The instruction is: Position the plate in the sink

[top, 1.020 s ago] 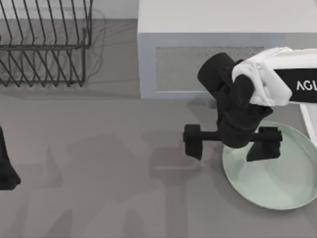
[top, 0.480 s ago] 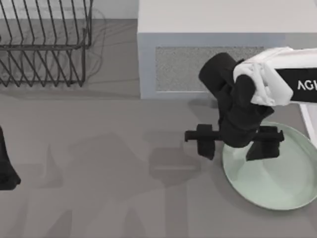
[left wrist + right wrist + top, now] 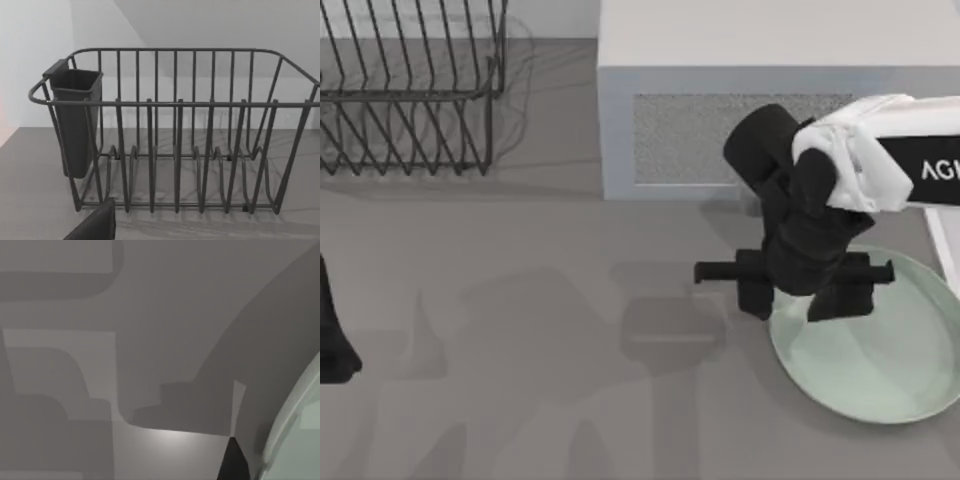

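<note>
The pale mint-green plate (image 3: 885, 355) lies flat on the grey table at the right, just in front of the white microwave. My right gripper (image 3: 797, 298) points down over the plate's left rim, open. One finger is outside the rim on the table side and the other is over the plate's inside. In the right wrist view, the plate's rim (image 3: 295, 435) curves past a dark fingertip (image 3: 233, 462). The sink is out of view. My left arm (image 3: 330, 335) is parked at the table's left edge.
A white microwave (image 3: 760, 50) stands at the back, close behind the right arm. A dark wire dish rack (image 3: 410, 90) sits at the back left, and its cutlery cup (image 3: 75, 125) appears in the left wrist view. Bare grey tabletop (image 3: 540, 350) lies between them.
The right gripper's fingers have drawn closer together across the plate's left rim, the outer finger sliding right toward the plate. The plate and left arm have not moved.
</note>
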Motion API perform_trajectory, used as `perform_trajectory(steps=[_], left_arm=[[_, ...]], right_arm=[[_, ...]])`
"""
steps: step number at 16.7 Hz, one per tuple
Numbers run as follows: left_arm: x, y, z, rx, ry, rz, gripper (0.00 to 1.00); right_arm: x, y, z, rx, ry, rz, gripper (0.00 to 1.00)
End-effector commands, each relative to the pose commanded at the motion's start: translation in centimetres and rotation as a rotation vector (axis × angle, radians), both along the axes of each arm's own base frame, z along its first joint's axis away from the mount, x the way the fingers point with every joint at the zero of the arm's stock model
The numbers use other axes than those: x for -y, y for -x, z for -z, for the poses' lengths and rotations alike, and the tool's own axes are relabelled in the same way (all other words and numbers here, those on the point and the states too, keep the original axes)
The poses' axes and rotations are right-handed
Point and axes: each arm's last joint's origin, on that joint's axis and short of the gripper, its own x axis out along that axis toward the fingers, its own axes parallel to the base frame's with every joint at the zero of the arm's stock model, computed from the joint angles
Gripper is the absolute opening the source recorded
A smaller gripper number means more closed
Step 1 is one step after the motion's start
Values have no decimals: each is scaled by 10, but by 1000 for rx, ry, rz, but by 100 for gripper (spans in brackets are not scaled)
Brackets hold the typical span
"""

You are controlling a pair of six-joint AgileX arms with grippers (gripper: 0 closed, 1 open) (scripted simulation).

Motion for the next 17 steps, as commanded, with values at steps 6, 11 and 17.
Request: perform_trajectory(steps=[6,11,17], left_arm=[[0,0,0,0,0,0,100],[0,0,0,0,0,0,100],[0,0,0,0,0,0,100]], right_arm=[[4,-5,-34,96,-41,9,0],[-26,0,-53,83,-33,-27,0],[-67,-1,-155,84,-30,-56,0]])
